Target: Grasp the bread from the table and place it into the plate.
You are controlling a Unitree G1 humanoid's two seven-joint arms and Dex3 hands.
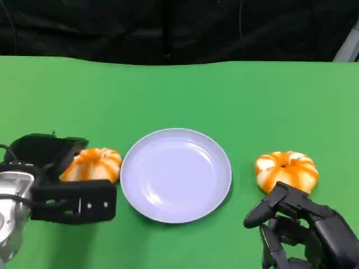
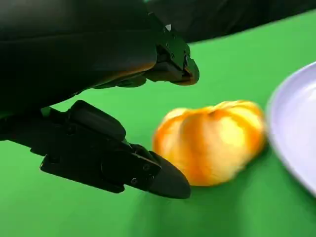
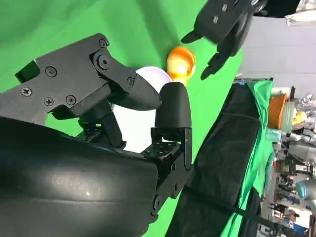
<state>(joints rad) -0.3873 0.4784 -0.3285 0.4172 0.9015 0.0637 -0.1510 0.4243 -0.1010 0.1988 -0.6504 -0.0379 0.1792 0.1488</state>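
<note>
Left hand [image 1: 61,179] reaches around the left bread [image 1: 92,164], fingers spread (not touching it), beside the plate [image 1: 216,193].

plate [image 1: 176,175] between two breads, open green table [image 1: 179,95] beyond

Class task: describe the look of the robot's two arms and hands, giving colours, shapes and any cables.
The left hand is black and blocky with visible screws, on a silver forearm trailing black cables. The right hand is black too, with rounded, segmented fingers.
</note>
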